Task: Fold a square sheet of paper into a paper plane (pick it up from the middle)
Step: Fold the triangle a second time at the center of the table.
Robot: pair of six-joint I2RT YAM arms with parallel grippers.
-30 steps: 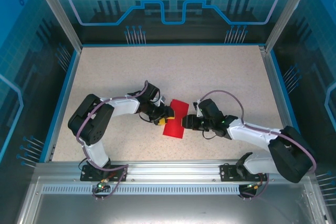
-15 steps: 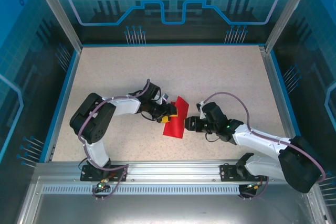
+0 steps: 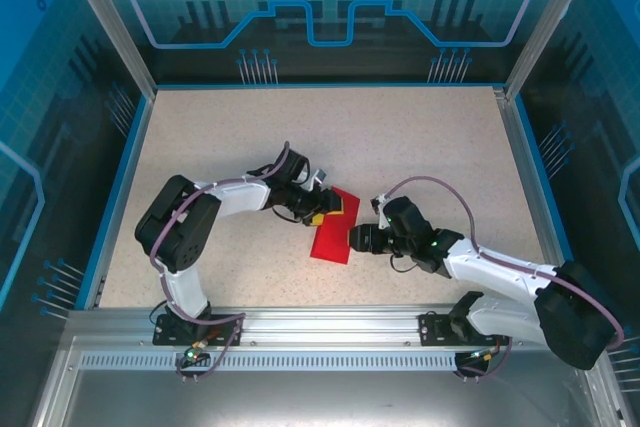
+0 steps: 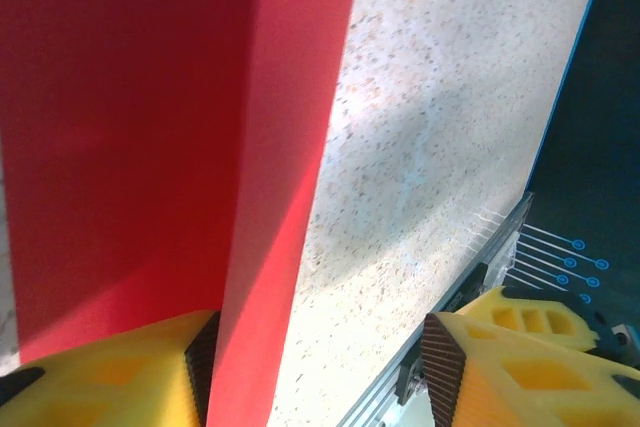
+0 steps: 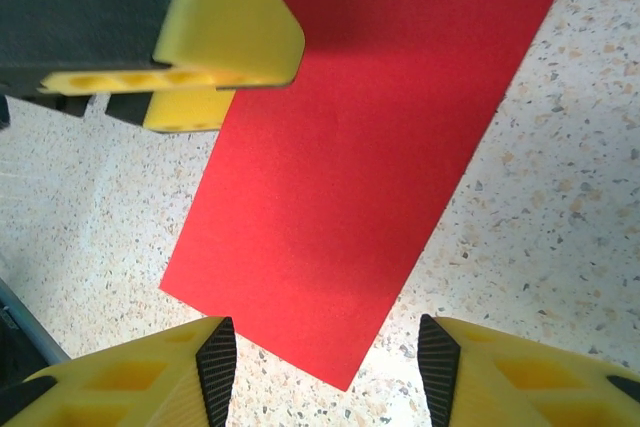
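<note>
The square sheet of paper (image 3: 333, 237) is bright red and folded into a narrow rectangle on the speckled table. My left gripper (image 3: 322, 209) is at the sheet's far left edge, open. In the left wrist view a flap of the paper (image 4: 150, 127) stands up along the inner face of the left finger, with bare table across to the other one, where the left gripper (image 4: 320, 347) gapes. My right gripper (image 3: 355, 239) is open at the sheet's right side. In the right wrist view the paper (image 5: 370, 147) lies flat and its near corner points between the open right gripper (image 5: 325, 347).
The speckled table (image 3: 420, 147) is ringed by a blue rim and dark enclosure walls. A metal rail (image 3: 330, 322) runs along the near edge by the arm bases. In the right wrist view the left arm's yellow finger (image 5: 225, 47) overhangs the paper's left edge.
The left gripper has slid right onto the paper's far edge. The raised upper flap has come down flatter. The right gripper has shifted slightly, and both jaws have widened a little.
</note>
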